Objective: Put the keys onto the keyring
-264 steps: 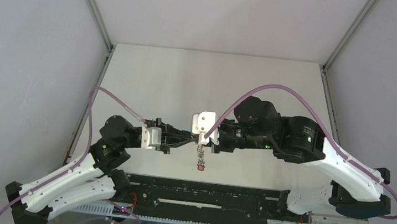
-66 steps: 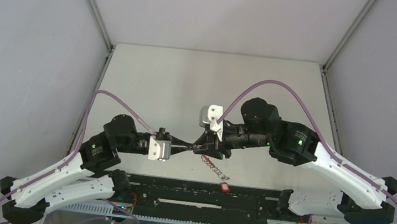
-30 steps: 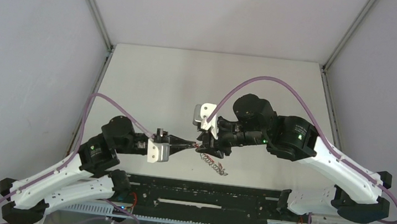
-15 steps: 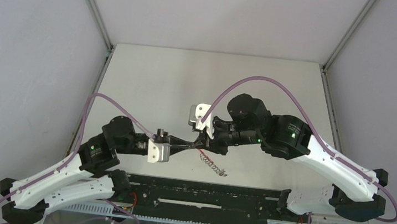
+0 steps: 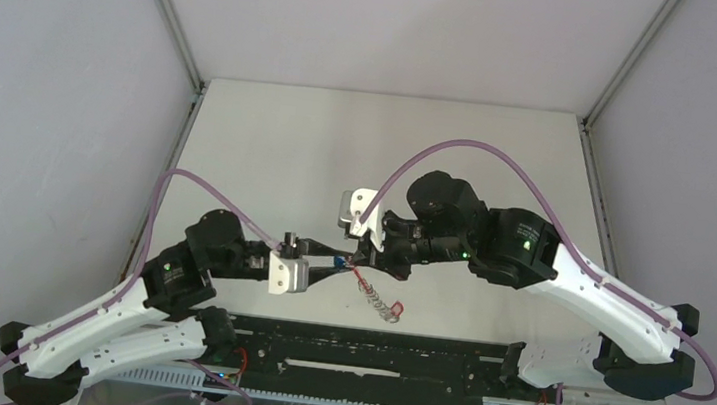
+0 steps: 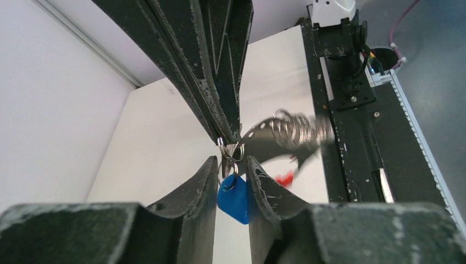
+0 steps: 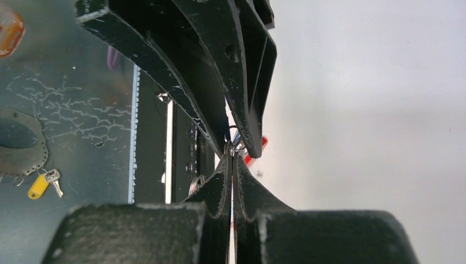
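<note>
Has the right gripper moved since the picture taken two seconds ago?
Yes. The right gripper has dropped slightly.

The keyring (image 6: 299, 131) is blurred (rings indistinct).

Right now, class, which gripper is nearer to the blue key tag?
Left. The blue tag hangs between the parted fingers of the left gripper. The right gripper, jaws shut, pinches the small ring just above the tag, so its tips stop short of it.
</note>
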Controlling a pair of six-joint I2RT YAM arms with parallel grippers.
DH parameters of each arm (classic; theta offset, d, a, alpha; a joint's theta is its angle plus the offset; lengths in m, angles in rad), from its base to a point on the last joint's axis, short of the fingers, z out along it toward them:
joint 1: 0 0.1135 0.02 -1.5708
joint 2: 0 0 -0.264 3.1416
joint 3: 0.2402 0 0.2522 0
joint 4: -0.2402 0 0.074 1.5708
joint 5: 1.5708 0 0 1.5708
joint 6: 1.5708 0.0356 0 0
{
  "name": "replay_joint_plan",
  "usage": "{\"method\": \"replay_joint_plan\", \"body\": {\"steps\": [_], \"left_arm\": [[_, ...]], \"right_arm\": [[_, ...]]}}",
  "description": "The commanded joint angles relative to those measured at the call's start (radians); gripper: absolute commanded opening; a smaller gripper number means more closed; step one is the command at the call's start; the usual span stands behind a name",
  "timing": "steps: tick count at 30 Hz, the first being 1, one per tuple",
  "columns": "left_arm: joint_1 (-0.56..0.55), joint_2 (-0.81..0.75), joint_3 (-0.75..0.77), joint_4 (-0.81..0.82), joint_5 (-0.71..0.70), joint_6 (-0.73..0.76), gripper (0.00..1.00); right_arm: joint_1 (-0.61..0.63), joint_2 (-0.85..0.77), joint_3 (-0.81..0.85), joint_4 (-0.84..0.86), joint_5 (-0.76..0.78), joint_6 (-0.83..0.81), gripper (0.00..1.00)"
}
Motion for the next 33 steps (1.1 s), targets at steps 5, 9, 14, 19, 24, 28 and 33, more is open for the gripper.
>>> {"method": "replay_joint_plan", "body": {"steps": [5, 9, 14, 19, 24, 28, 33], "left_arm": [[0.006, -0.042, -0.043, 0.086, -0.094, 0.088, 0.28], [0.005, -0.076, -0.079, 0.114, -0.065, 0.115, 0.17], [0.004, -0.089, -0.087, 0.089, -0.013, 0.144, 0.16], [0.004, -0.095, -0.094, 0.089, 0.028, 0.163, 0.09], [0.004, -0.111, -0.094, 0.063, 0.103, 0.128, 0.23], [0.003, -0.115, -0.085, 0.069, 0.095, 0.042, 0.35], [0.023, -0.092, -0.081, 0.085, -0.028, -0.069, 0.56]], "right_arm": [[-0.017, -0.023, 0.005, 0.012, 0.057, 0.010, 0.00], [-0.019, -0.026, -0.007, 0.019, 0.058, 0.018, 0.00], [-0.024, -0.023, -0.012, 0.015, 0.063, 0.024, 0.00], [-0.028, -0.025, -0.033, 0.044, 0.055, 0.040, 0.00], [-0.041, -0.055, -0.086, 0.120, 0.077, 0.064, 0.00], [-0.054, -0.104, -0.136, 0.176, 0.050, 0.069, 0.00], [-0.062, -0.144, -0.162, 0.195, -0.034, 0.066, 0.00]]}}
